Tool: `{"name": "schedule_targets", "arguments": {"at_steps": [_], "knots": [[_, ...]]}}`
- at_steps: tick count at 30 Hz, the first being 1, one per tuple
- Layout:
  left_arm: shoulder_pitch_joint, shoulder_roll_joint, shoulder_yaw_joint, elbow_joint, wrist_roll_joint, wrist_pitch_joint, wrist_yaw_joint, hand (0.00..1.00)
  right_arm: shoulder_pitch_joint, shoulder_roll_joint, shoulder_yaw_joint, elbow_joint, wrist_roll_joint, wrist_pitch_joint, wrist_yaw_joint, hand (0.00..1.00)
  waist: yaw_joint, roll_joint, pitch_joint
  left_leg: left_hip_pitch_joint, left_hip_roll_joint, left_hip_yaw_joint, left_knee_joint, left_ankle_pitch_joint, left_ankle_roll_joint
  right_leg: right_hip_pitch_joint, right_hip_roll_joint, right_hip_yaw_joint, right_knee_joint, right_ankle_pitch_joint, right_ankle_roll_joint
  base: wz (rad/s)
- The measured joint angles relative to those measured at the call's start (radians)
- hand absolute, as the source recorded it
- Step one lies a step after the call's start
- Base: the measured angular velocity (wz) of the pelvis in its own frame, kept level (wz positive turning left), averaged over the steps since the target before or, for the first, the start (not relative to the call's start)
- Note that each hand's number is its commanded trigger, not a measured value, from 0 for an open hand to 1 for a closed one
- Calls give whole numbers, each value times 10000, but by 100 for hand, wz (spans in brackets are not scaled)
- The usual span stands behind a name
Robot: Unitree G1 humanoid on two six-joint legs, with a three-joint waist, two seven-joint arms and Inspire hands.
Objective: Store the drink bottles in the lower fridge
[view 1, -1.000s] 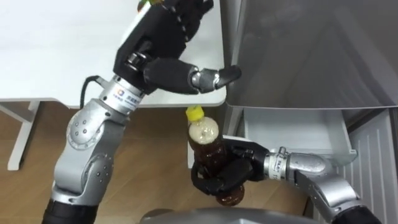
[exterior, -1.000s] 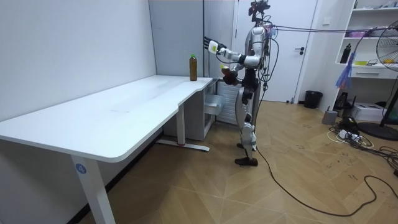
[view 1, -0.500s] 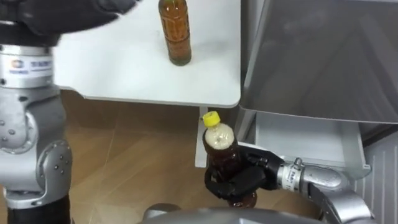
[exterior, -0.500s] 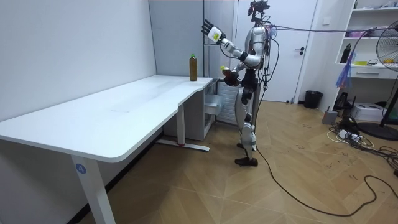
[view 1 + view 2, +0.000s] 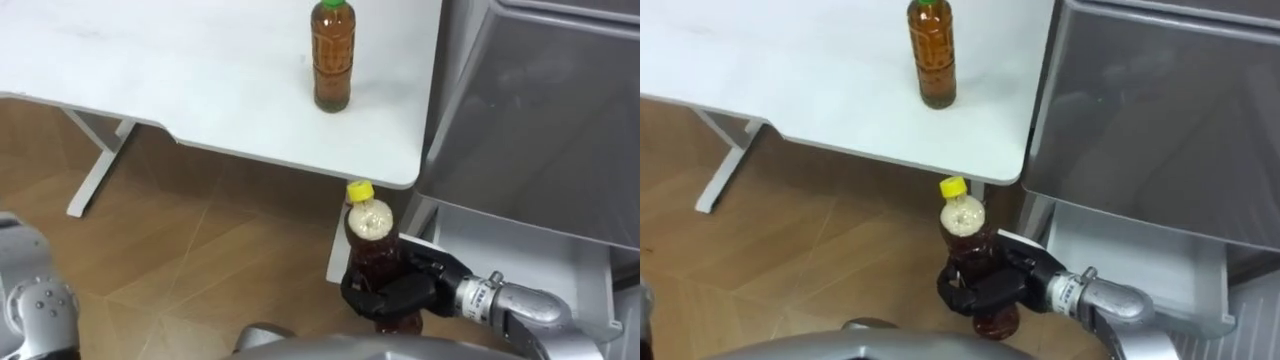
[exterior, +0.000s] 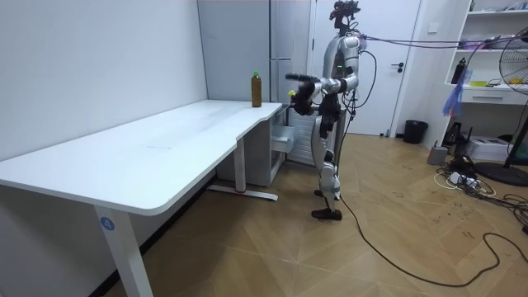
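Gripping the yellow-capped bottle (image 5: 372,235) round its lower body, the right hand (image 5: 398,296) has its fingers curled close about the plastic, with the neck and cap standing clear above them. The bottle is upright and nearly full of dark tea, held in the air below the corner of the bench (image 5: 150,60) and just beside the grey fridge (image 5: 540,120), whose lower drawer (image 5: 1120,250) stands pulled out to the robot's right. I judge it a moderately weighty load for one hand — the liquid will slosh if tipped, the thin wall will give under a hard squeeze, and the smooth label could slip, so a firm wrap low on the body, as here, suits it better than a pinch at the neck. A green-capped bottle (image 5: 332,55) stands upright on the bench near that corner, well apart from the hand; it should handle the same way and wants taking round its middle. In the room view the left hand (image 6: 294,78) is held out before the chest toward the bench — whether its fingers are open I cannot tell
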Motion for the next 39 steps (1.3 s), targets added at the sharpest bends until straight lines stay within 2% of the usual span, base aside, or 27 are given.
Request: {"name": "schedule_targets", "arguments": {"at_steps": [2, 3, 4, 5, 6, 7, 9, 10, 12, 16, 19, 21, 24, 26, 30, 34, 39], "knots": [[88, 3, -449, 1446, -189, 215, 133, 0, -133, 140, 98, 4, -1, 168, -85, 100, 5, -56, 69, -18, -1, 5, -1, -1, 1, -20, -1, 37, -1, 15, 15, -2], [103, 20, -932, 2639, -189, 367, 94, 0, -235, 181, 199, 4, 3, 285, -141, 100, -4, -39, 87, -5, -1, 75, -2, -2, 2, -22, -8, 45, -1, 32, 27, -4], [108, 25, -1207, 3263, -178, 459, 29, 0, -260, 215, 206, 8, 7, 342, -139, 100, -30, -27, 93, -11, -6, 78, 2, -2, 3, -21, -19, 40, -4, 36, 33, -4], [75, 37, -1823, 4611, 15, 627, -244, 0, -310, 354, 214, 59, 12, 384, -136, 100, -67, -20, 107, -35, -14, 80, 3, -4, 7, -24, -32, 37, -2, 38, 36, 0], [-7, 48, -2542, 6199, 414, 843, -683, 0, -390, 470, 243, 131, -7, 479, -112, 100, -138, -17, 117, -67, -15, 95, 11, -12, 20, -42, -40, 64, -17, 36, 37, 0], [-24, 34, -2887, 6892, 671, 995, -927, 0, -407, 520, 253, 131, -23, 530, -111, 100, -189, -18, 117, -76, -11, 96, 21, -28, 48, -56, -39, 69, -43, 35, 39, 0], [5, 10, -3838, 9044, 1477, 1668, -2014, 0, -433, 668, 271, 144, 33, 554, 9, 100, -493, -125, 133, -184, 22, 95, 23, -58, 90, -117, -20, 43, -113, 44, 37, 5], [34, 10, -3955, 9411, 1697, 1794, -2259, 0, -465, 670, 269, 145, 53, 556, 93, 100, -585, -154, 131, -251, 26, 52, 29, -58, 90, -163, -13, 15, -124, 57, 31, 13], [68, 56, -4378, 10534, 3308, 2148, -3007, 0, -655, 600, 243, 329, 126, 555, 286, 100, -866, -201, 144, -428, 39, 41, 49, -57, 90, -333, 20, -7, -135, 98, 18, 12], [115, 86, -4936, 10941, 5886, 2599, -3858, 0, -872, 542, 228, 829, 120, 555, 317, 100, -1068, -213, 142, -537, 34, 96, 101, -57, 91, -371, -6, 4, -142, 133, 23, 1], [46, 85, -5296, 10816, 6592, 2879, -4196, 0, -984, 444, 292, 857, 128, 554, 279, 100, -1296, -243, 140, -579, 30, 97, 97, -56, 91, -382, -29, 5, -145, 133, 24, 0], [-243, 84, -5310, 10785, 7306, 3136, -4400, 0, -1134, 399, 325, 864, 193, 554, 116, 100, -1496, -262, 142, -596, 35, 97, 106, -57, 90, -388, -29, -2, -167, 133, 24, 0], [-567, 141, -5609, 10737, 8141, 3365, -4539, 0, -1236, 252, 335, 924, 537, 555, -39, 100, -1573, -269, 146, -590, 32, 191, 113, -57, 90, -379, -11, 28, -164, 133, 25, -4], [-648, 148, -5695, 10690, 8522, 3456, -4543, 0, -1269, 181, 390, 945, 783, 555, -137, 100, -1640, -269, 146, -592, 33, 336, 114, -57, 90, -388, 7, 45, -166, 133, 26, -6], [-820, 144, -5726, 10692, 9203, 3715, -4744, 0, -1339, 206, 394, 1199, 1407, 561, -380, 100, -1784, -295, 144, -549, 28, 311, 105, -57, 90, -327, 8, 42, -158, 137, 33, -1], [-921, 146, -5899, 10669, 9730, 3727, -4915, 0, -1400, 216, 374, 1507, 1756, 556, -561, 100, -1880, -274, 155, -533, 33, 313, 111, -57, 90, -310, 11, 1, -144, 139, 36, 1], [-746, 146, -5917, 10293, 10059, 3738, -5037, 0, -1413, 222, 278, 2191, 2193, 551, -1013, 100, -2216, -206, 184, -657, 27, 315, 242, -67, 100, -344, -11, -27, -171, 139, 38, 3]]}}
